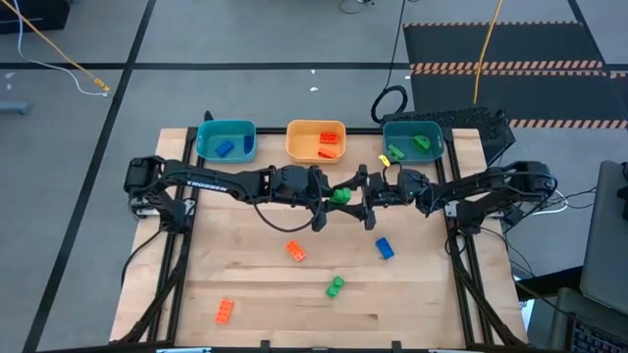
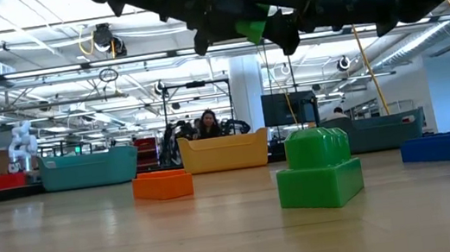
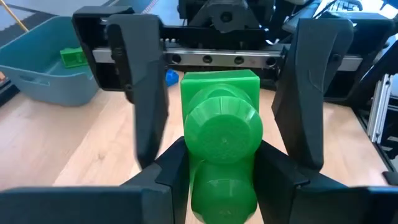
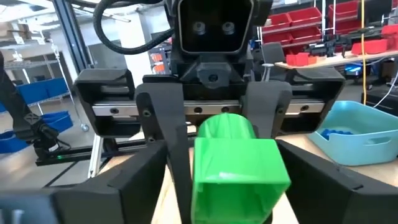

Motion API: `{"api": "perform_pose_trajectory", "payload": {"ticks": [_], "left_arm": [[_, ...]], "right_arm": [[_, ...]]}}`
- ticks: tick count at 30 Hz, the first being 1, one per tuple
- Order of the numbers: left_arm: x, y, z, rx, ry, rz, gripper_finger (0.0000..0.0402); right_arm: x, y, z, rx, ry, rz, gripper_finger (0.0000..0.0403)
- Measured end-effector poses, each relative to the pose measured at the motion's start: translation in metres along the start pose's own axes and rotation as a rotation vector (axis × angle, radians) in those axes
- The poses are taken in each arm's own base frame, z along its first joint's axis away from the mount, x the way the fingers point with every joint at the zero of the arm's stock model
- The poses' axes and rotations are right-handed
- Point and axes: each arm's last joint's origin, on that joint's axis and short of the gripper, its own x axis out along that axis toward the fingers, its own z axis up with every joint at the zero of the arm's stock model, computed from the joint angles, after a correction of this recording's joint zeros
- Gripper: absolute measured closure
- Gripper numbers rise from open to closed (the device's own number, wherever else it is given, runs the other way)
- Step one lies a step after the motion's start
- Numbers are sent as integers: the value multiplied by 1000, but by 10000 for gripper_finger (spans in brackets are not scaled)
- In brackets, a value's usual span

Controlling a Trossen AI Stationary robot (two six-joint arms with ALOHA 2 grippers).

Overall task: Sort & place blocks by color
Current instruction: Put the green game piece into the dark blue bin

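A green block (image 1: 340, 196) hangs over the table's middle, held by my left gripper (image 3: 224, 163), which comes in from the table's left. Its square end (image 4: 239, 171) points toward my right gripper (image 4: 227, 190). My right gripper faces it from the table's right and is open. Its fingers (image 3: 142, 93) stand on either side of the square end with gaps showing. The low view shows the held green block (image 2: 251, 28) high above the wood. Loose blocks rest flat on the table: orange (image 1: 295, 251), blue (image 1: 385, 249), green (image 1: 336, 286) and orange (image 1: 225, 312). My left gripper pinches the green block's rounded stud end (image 3: 221, 193) between its two fingers (image 3: 171, 177). The fingers come roughly level from the table's left. The block is lifted clear of the table, and its square end (image 3: 221, 90) sticks out beyond the fingertips.
Three trays stand along the far edge. The left teal tray (image 1: 208, 147) holds two blue blocks, the orange tray (image 1: 294, 147) holds orange-red blocks, and the right teal tray (image 1: 437, 147) holds green blocks. The loose blocks lie between the arms and the near edge.
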Motion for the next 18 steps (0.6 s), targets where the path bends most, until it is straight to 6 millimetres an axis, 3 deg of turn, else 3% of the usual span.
{"api": "perform_pose_trajectory", "payload": {"ticks": [18], "left_arm": [[0,-1,-1,-3,11,-1,258]], "right_arm": [[0,1,0,-51,-3,2,276]]}}
